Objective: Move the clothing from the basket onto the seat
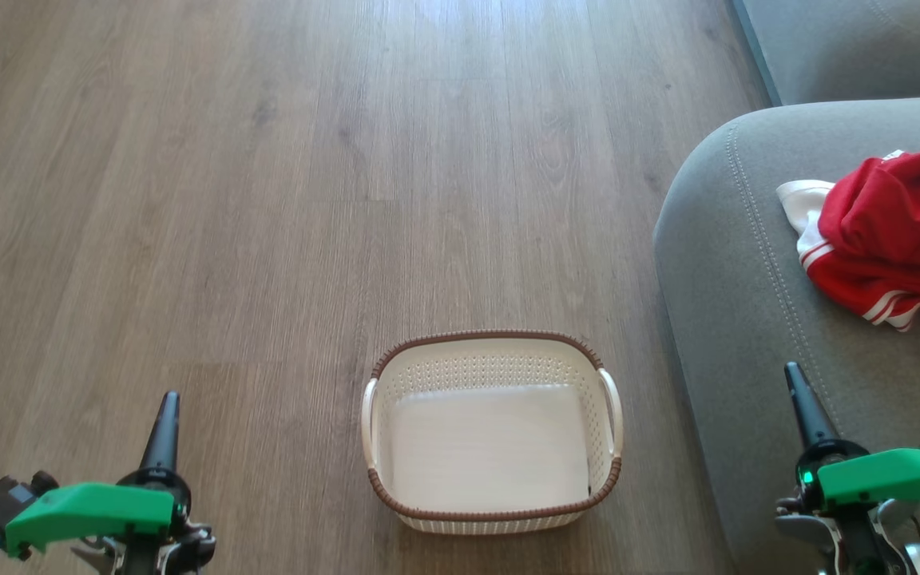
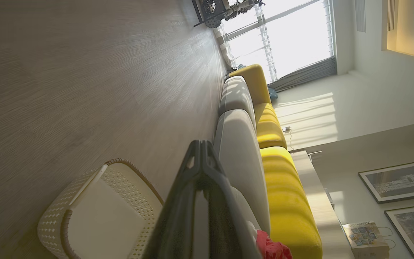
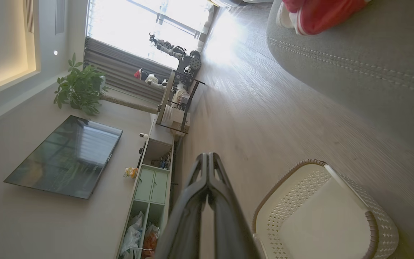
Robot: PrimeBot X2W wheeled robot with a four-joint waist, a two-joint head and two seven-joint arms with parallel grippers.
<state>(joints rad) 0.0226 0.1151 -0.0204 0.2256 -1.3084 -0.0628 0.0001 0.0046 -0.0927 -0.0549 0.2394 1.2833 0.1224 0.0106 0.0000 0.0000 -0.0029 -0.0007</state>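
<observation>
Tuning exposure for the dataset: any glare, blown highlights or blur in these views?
Head view: even light, sharp, faint sheen on the wooden floor at top. Left wrist view: window blown white, left end effector dark and soft up close. Right wrist view: window glare washes the floor beside the seat; red clothing is readable.

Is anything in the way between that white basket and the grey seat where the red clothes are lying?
Nothing visible. The basket stands empty on the wooden floor, close beside the seat, with just a strip of floor between them. The red clothing already lies on the seat.
</observation>
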